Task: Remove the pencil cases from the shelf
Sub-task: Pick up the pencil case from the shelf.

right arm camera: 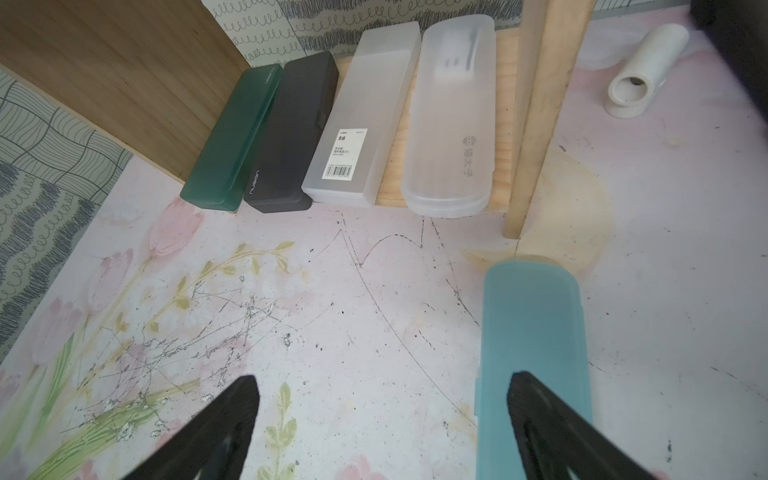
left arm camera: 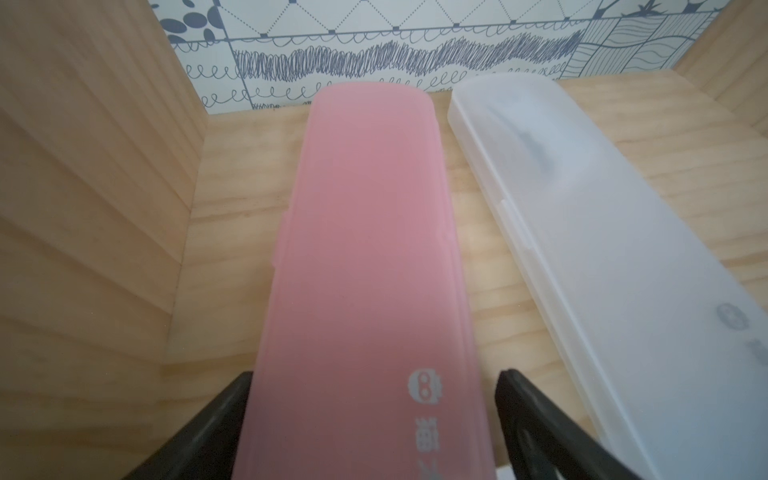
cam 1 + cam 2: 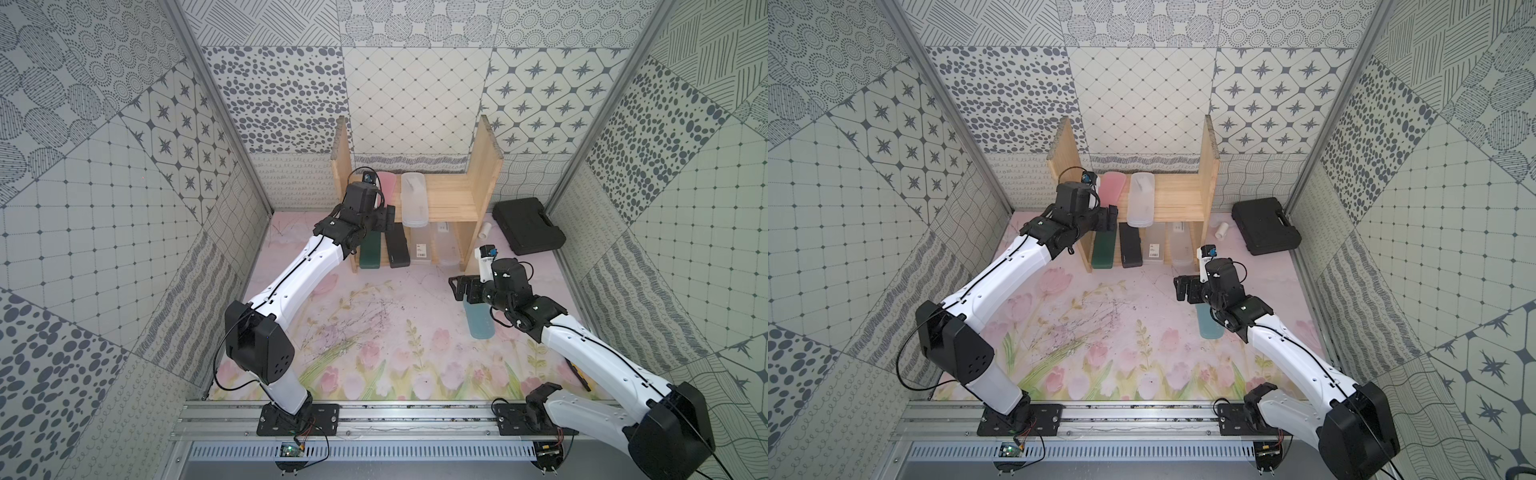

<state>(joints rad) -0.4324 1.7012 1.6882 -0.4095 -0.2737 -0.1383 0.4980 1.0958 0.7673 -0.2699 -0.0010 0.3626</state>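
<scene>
L gripper (image 2: 375, 373) is straddling the near end of the pink pencil case (image 2: 365, 228), jaws standing almost fully open. One finger (image 2: 208, 432) is looking flush w/ the case's side, while the other (image 2: 540, 424) is leaving a sliver of wood showing btwn, so I'm reading it as not yet clamped. Pink case is lying flat on the top tier of the pine shelf (image 3: 453, 199), upper middle of a top view, just beside a frosted-clear case (image 2: 582, 228) on the same board

R gripper (image 1: 382, 376) is hovering wide open w/ nothing in it, right of centre in both top views. The blue pencil case (image 1: 532, 324) is lying on the floral mat (image 1: 332, 270), clear of the shelf. One finger is overlapping it in the wrist view; touching or not, can't tell

Progress, as I'm judging it: 1 case is out (blue) and 6 are still sitting on the shelf. Bottom tier is carrying 4 side by side: dark green case (image 1: 232, 137), black case (image 1: 291, 133), frosted case w/ barcode label (image 1: 365, 120) and round-ended frosted case (image 1: 453, 124). Top tier is carrying pink + frosted. Pink is looking like the one in hand, w/ the next move being to close on it & draw it out toward the mat. Black handled tool case (image 3: 528, 226), right of the shelf, isn't counting toward the job
</scene>
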